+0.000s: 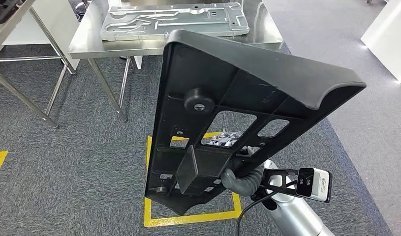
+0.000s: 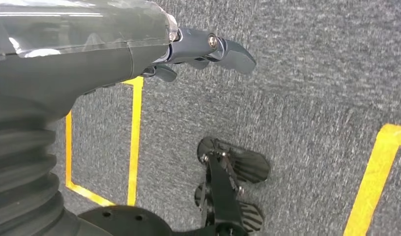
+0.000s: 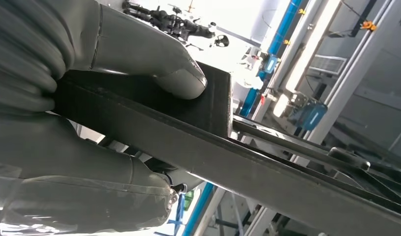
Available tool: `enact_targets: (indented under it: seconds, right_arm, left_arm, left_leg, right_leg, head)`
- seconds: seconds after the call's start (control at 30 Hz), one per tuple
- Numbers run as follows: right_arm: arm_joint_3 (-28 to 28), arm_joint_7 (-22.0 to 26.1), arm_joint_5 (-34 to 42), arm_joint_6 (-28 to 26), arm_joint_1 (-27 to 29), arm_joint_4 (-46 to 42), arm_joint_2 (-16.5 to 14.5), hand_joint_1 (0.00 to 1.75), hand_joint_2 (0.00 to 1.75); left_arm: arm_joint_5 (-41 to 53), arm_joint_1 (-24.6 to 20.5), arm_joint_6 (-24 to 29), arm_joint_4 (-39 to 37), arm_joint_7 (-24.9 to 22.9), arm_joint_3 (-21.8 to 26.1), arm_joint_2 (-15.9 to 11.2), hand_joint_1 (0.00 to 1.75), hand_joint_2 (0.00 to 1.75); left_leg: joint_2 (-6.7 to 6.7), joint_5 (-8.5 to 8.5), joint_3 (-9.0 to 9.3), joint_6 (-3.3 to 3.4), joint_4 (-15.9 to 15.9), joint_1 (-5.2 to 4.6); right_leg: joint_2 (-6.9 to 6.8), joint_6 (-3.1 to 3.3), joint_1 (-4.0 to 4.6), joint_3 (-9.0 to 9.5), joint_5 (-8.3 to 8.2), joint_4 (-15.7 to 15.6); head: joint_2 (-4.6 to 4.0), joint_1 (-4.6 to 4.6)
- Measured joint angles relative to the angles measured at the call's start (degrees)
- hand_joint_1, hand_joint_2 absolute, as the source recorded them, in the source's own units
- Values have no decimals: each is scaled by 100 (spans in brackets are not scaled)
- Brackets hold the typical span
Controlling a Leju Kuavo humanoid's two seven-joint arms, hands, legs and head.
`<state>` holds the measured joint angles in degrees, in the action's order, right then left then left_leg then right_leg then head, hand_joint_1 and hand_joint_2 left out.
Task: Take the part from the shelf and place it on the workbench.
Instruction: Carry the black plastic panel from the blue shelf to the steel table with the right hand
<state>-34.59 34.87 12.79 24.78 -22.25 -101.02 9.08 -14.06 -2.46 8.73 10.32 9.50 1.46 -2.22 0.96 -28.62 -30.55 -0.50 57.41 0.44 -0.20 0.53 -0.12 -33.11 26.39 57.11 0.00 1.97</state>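
Part [image 1: 247,93]: black panel held upright over carpet, short of the table [image 1: 90,39] | right robot hand [image 3: 114,98] pinches its low tab only | left robot hand [image 2: 188,49] holds nothing, fingers loosely apart | risk: one-point hold, top-heavy panel may pivot or slip.

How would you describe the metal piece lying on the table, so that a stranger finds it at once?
Look at the shiny steel workbench beyond the grey carpet. On it lies a flat, pale grey stamped metal panel with ribs and holes, unlike the large black plastic part in the right hand.
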Motion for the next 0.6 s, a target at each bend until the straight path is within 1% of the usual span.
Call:
enact_targets:
  seconds: [0.03, 0.07, 0.1, 0.13, 0.17, 0.2, 0.23, 0.27, 0.3, 0.33, 0.37, 0.4, 0.43, 0.47, 0.5, 0.53, 0.57, 0.6]
  right_arm:
    - [10, 1, -4, 12, 6, -19, 2, 175, 175]
    - [18, 2, -10, 21, 13, -35, 3, 175, 175]
    - [22, 2, -16, 28, 21, -45, 4, 175, 175]
    - [23, 1, -25, 28, 38, -50, 4, 175, 175]
    - [23, 1, -34, 27, 63, -54, 5, 175, 175]
    - [25, -1, -43, 24, 87, -62, 5, 175, 175]
    - [27, -2, -50, 20, 106, -75, 5, 175, 175]
    - [30, -2, -57, 15, 118, -95, 5, 175, 175]
    - [34, -3, -68, 8, 129, -114, 5, 175, 175]
    - [39, -4, -79, 0, 135, -135, 5, 175, 175]
    - [45, -5, -91, -12, 148, -156, 5, 175, 175]
    - [52, -7, -105, -24, 164, -174, 7, 175, 175]
    - [60, -8, -115, -34, 177, -195, 7, 175, 175]
    - [67, -9, -124, -43, 193, -221, 8, 175, 175]
    - [73, -11, -132, -48, 202, -243, 8, 175, 175]
    - [78, -13, -135, -50, 208, -264, 8, 175, 175]
    - [83, -18, -139, -50, 214, -281, 8, 175, 175]
    - [88, -25, -142, -50, 223, -287, 8, 175, 175]
  left_arm:
    - [4, -1, 0, 3, 3, -1, -1, 0, 175]
    - [10, 2, -1, 7, 5, -1, -1, 0, 175]
    - [16, 5, -1, 7, 8, -1, -2, 0, 175]
    - [22, 11, -2, 7, 7, -2, -3, 0, 175]
    - [27, 21, -3, 7, 7, -2, -5, 0, 175]
    - [33, 35, -4, 7, 7, -2, -7, 0, 175]
    - [39, 48, -7, 7, 7, -2, -8, 0, 175]
    - [44, 58, -9, 7, 8, -2, -8, 0, 175]
    - [52, 69, -11, 5, 6, -2, -13, 0, 175]
    - [61, 73, -14, 2, 6, -2, -16, 0, 175]
    - [70, 68, -15, -1, 8, -3, -23, 0, 175]
    - [78, 58, -17, -3, 9, -3, -32, 0, 175]
    - [83, 44, -19, -3, 12, -3, -40, 0, 175]
    - [86, 34, -19, -2, 13, -3, -50, 0, 175]
    - [87, 36, -19, -1, 13, -3, -57, 0, 175]
    - [87, 43, -19, 0, 13, -2, -64, 0, 175]
    - [86, 44, -18, 0, 13, -1, -67, 0, 175]
    - [84, 43, -17, 0, 13, -1, -69, 0, 175]
  left_leg:
    - [-11, -69, -59, -20, 163, 9]
    - [-28, -176, -202, -30, 456, 17]
    - [-41, -315, -427, -37, 857, 21]
    - [-46, -438, -703, -45, 1285, 23]
    - [-47, -477, -951, -49, 1606, 23]
    - [-48, -389, -1114, -48, 1729, 23]
    - [-49, -165, -1161, -37, 1605, 23]
    - [-53, 162, -1096, -16, 1252, 21]
    - [-64, 428, -989, 13, 882, 13]
    - [-77, 600, -866, 40, 546, -5]
    - [-89, 647, -774, 68, 329, -31]
    - [-100, 583, -724, 98, 244, -64]
    - [-102, 528, -668, 130, 165, -93]
    - [-105, 483, -597, 167, 101, -97]
    - [-104, 452, -505, 203, 30, -89]
    - [-101, 417, -396, 233, -37, -71]
    - [-101, 375, -280, 251, -98, -48]
    - [-99, 316, -179, 262, -137, -35]
  right_leg:
    - [12, 44, -5, 68, 26, -31]
    - [19, 81, -7, 144, 58, -55]
    - [22, 113, 10, 209, 108, -61]
    - [27, 135, 28, 271, 163, -61]
    - [40, 145, 45, 341, 223, -60]
    - [60, 148, 57, 424, 289, -60]
    - [83, 144, 66, 524, 363, -60]
    - [104, 136, 72, 637, 447, -60]
    - [119, 124, 67, 738, 532, -71]
    - [131, 105, 66, 809, 609, -76]
    - [138, 79, 52, 846, 667, -92]
    - [143, 46, 33, 869, 694, -111]
    - [146, 5, 22, 880, 685, -109]
    - [140, -32, 7, 874, 650, -64]
    - [127, -65, 3, 821, 571, 92]
    - [114, -97, 1, 670, 483, 366]
    - [101, -125, -5, 434, 441, 733]
    - [91, -153, -19, 138, 482, 1120]
  head:
    - [0, 0]
    - [0, 1]
    - [0, 1]
    - [0, 1]
    - [0, 1]
    - [0, 1]
    - [0, 1]
    - [0, 1]
    - [0, 0]
    - [-1, -1]
    - [-1, -1]
    - [-2, 1]
    - [-2, 1]
    - [-2, 3]
    - [-2, 4]
    - [-2, 3]
    - [-2, 3]
    - [-2, 2]
